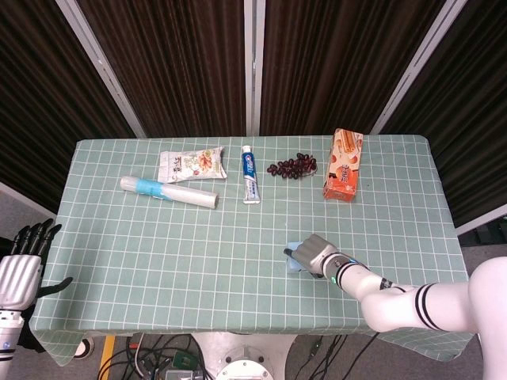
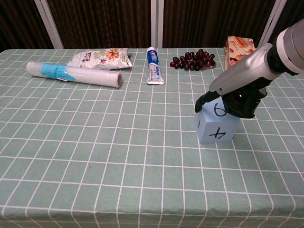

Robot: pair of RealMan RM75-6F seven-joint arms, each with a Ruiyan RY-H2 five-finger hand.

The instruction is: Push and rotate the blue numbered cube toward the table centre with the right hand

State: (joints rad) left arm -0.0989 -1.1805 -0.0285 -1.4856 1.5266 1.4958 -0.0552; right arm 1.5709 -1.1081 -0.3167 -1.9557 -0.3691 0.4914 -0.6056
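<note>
1. The right robot hand (image 2: 237,88) is leaning over the cube (image 2: 217,124), its dark fingers (image 2: 205,100) curling down and touching the cube's top far edge; it is pressing rather than gripping, with nothing enclosed in it.
2. The cube is sitting flat on the table (image 2: 95,156), showing a 6 on top, a 4 on the face toward the chest camera and a 1 on its left face.
3. In the head view the cube (image 1: 295,258) is peeking out just left of the right robot hand (image 1: 314,255), which is covering most of it.
4. The biscuit box (image 2: 238,51) is lying well beyond the cube, toward the far edge of the table.
5. The grapes (image 2: 192,60) are lying beyond the cube, just left of the box.
6. The toothpaste (image 2: 153,66) is lying beyond and to the left of the cube.
7. The snack bag (image 2: 100,58) and the roll (image 2: 74,74) are lying far to the cube's left, the roll in front of the bag.
8. The left robot hand (image 1: 22,265) is hanging off the table's left edge, well apart from the cube, fingers spread and holding nothing.
</note>
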